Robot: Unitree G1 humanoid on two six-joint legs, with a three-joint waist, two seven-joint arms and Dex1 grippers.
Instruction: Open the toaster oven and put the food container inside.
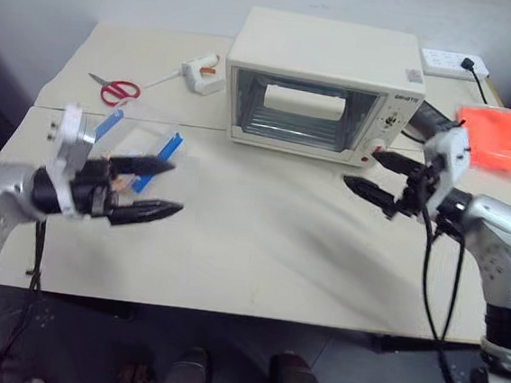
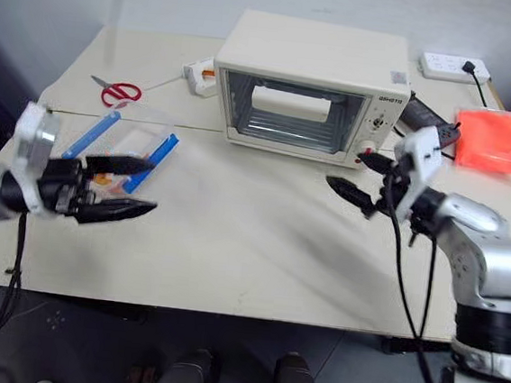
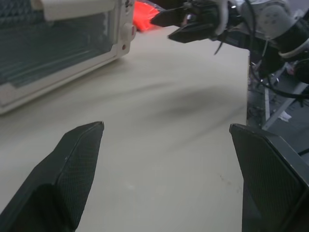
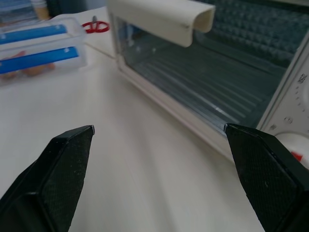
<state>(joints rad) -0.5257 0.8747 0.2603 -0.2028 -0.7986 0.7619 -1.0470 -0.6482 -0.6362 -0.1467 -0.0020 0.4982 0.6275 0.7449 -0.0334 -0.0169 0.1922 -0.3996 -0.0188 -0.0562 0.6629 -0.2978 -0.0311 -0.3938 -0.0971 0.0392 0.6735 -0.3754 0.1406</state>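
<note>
A cream-white toaster oven sits toward the back of a pale table, its glass door shut and its white bar handle running across the top of the door. The food container, a clear box with blue clip bars, rests on the table well to the left of the oven, lid on.

The right gripper hovers just in front of the oven's lower right corner, fingers spread wide and holding nothing. The left gripper hangs just in front of the container, also spread wide and empty.

The step in hand looks to be opening the door. To do it well, the right gripper would need to rise to the bar handle, close around it near the middle, and pull outward and down along the door's hinge arc (a straight tug would likely drag the light oven across the table).

Hard to make out: the container's front edge is covered by the left gripper in the head views, and the orange food shows only faintly. The oven's knob panel is partly hidden behind the right gripper, and its interior is dim behind the glass.
</note>
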